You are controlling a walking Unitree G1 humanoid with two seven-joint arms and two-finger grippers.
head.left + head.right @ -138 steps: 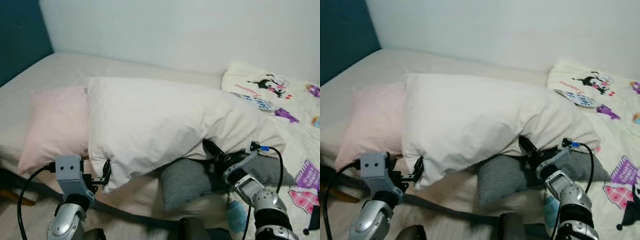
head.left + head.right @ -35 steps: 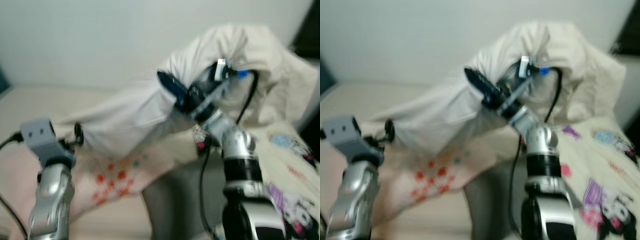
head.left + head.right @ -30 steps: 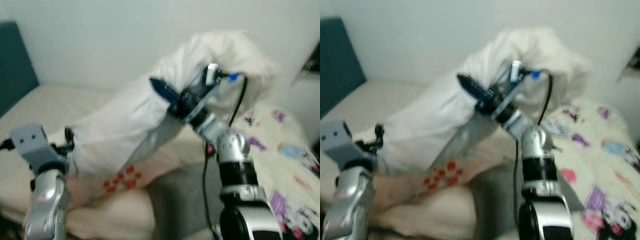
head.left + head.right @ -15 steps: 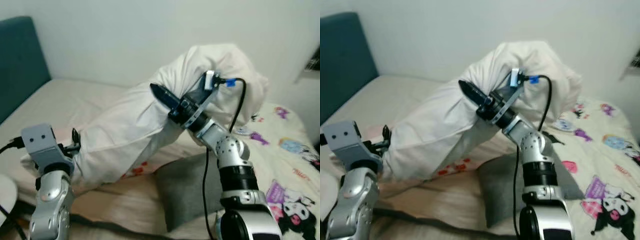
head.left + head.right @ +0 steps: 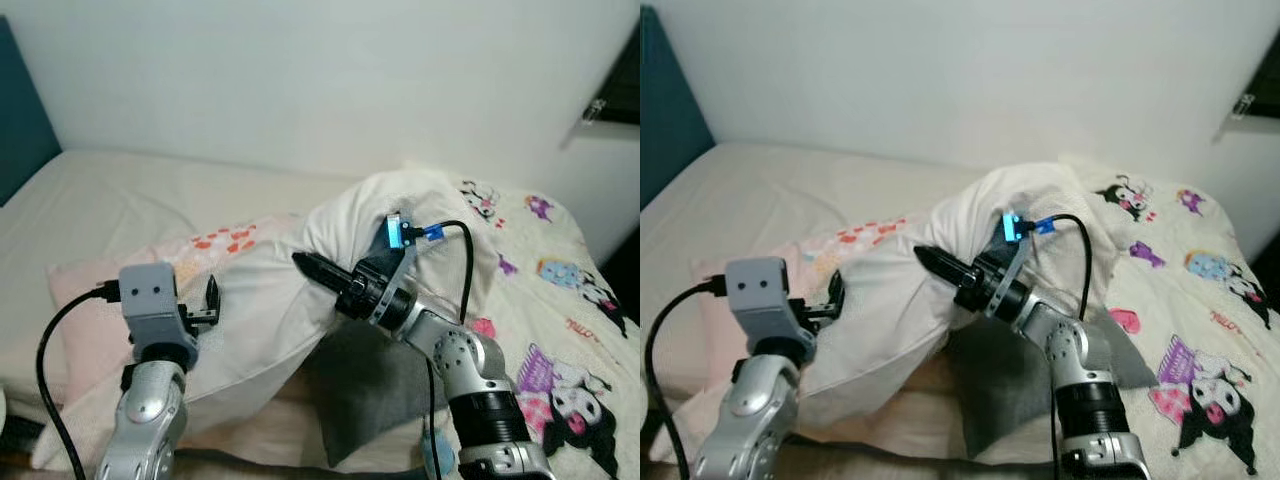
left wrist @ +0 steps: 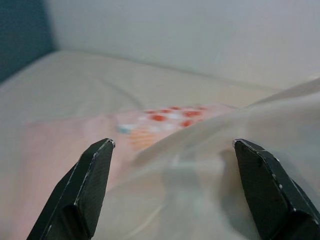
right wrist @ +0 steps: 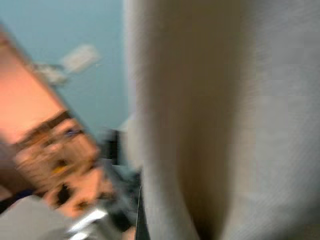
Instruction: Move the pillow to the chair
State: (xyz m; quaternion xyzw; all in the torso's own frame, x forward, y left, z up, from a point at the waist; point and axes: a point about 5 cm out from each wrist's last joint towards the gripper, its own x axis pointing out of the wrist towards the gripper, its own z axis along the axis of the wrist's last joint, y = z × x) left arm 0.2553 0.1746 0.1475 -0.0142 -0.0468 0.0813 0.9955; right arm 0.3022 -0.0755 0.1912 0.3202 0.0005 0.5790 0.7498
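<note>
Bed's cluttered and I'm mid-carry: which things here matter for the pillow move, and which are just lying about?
In the job: white pillow; right gripper against it; left gripper open beside it.

Lying about: pink pillow; grey cushion; cartoon-print blanket.

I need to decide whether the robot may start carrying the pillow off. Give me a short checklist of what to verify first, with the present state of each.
1. Right gripper against the white pillow: ok; a firm hold: cannot tell.
2. Left gripper holding the pillow: not ok; its fingers stand wide open, cloth only between them.
3. Pillow lifted off the bed: ok; it is held up in front of the pink pillow.
4. Grey cushion left behind: ok, it lies below.
5. Chair located: cannot tell.
</note>
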